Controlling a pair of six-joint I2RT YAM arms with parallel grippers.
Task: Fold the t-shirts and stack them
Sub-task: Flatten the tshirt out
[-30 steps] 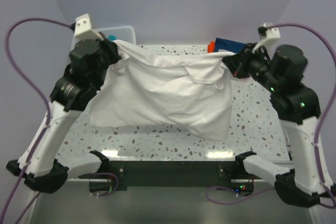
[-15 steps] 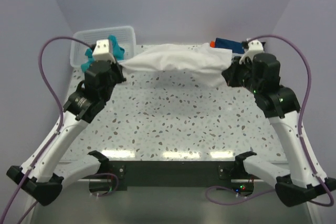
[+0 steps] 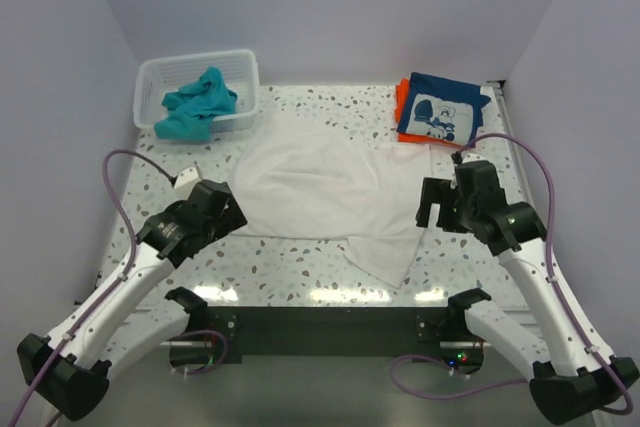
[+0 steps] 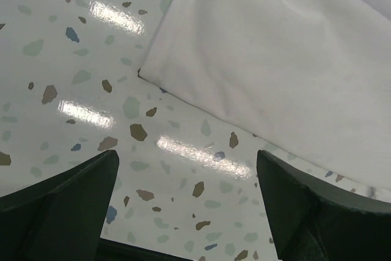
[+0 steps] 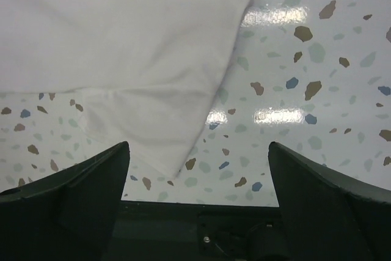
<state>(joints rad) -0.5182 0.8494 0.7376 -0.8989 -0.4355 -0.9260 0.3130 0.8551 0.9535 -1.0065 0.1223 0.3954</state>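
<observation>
The large white t-shirt [image 3: 325,187] lies spread flat on the middle of the table, one corner trailing towards the front edge. My left gripper [image 3: 234,217] hovers open just off its near left corner, with nothing between the fingers [image 4: 61,206]; the shirt [image 4: 281,59] lies beyond them. My right gripper [image 3: 430,203] is open beside the shirt's right edge, and the cloth [image 5: 122,53] lies below its fingers [image 5: 336,200] with nothing between them. A teal t-shirt [image 3: 198,104] is bunched in the basket. A folded navy printed t-shirt [image 3: 442,115] rests on an orange one [image 3: 402,97] at the back right.
The white mesh basket [image 3: 150,77] stands at the back left corner. Speckled tabletop [image 3: 300,257] shows along the front edge and at both sides of the white shirt. Purple cables loop off both arms.
Both grippers have opened and let go of the white shirt, which has dropped from being stretched in the air to lying flat. Both arms pulled back towards the near edge and lower.
</observation>
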